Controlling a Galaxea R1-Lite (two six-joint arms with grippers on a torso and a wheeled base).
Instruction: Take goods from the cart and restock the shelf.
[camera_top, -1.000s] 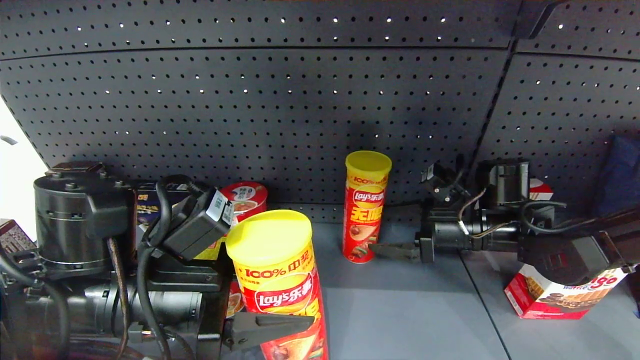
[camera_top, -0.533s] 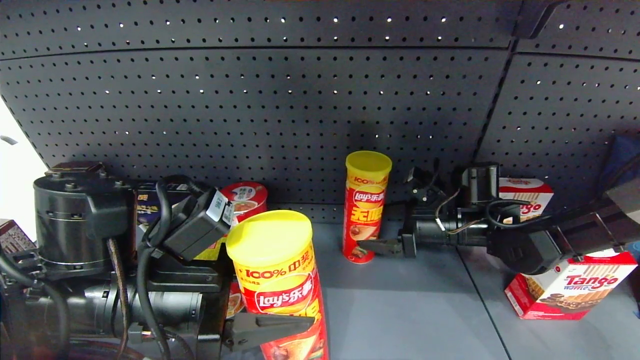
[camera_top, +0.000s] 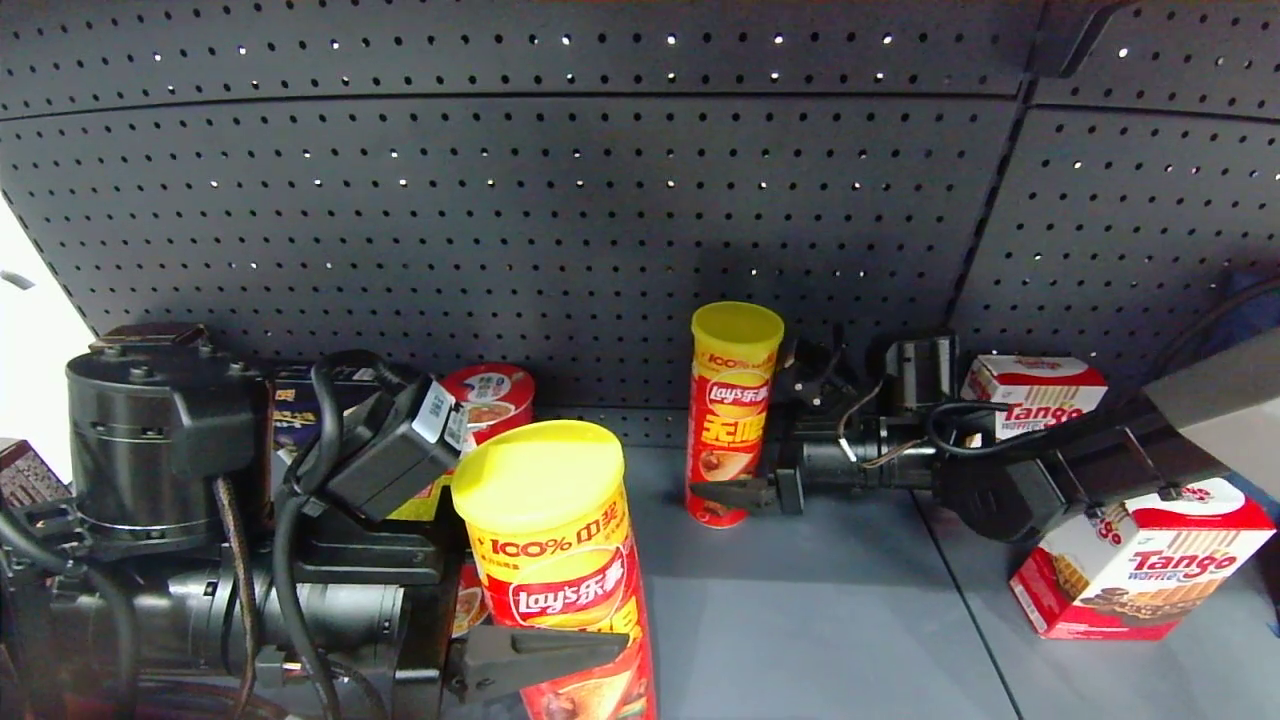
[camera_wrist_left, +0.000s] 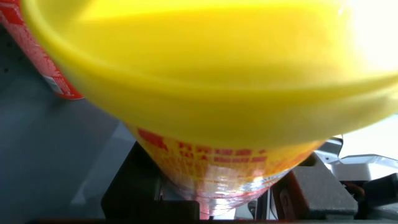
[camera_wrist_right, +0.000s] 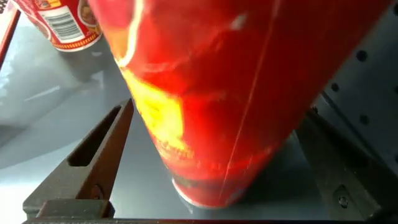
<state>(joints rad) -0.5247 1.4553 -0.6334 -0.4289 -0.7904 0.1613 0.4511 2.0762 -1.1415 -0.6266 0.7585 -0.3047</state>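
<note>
Chip cans share the grey shelf (camera_top: 830, 620): the left gripper (camera_top: 590, 650) clamps the near chip can (camera_top: 550, 540) upright at 7 o'clock in the head view, while the far chip can (camera_top: 735, 410) stands against the pegboard (camera_top: 500, 220) at 2 o'clock from it. The right gripper (camera_top: 725, 492), reaching in from 3 o'clock, straddles the far chip can's base, jaws wide, fingers (camera_wrist_right: 87, 162) just beside it. A wafer box (camera_top: 1150, 565) lies at 4 o'clock from the far chip can

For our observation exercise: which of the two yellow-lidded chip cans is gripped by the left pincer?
The nearer can, held at the front left; the other can stands on the shelf.
</note>
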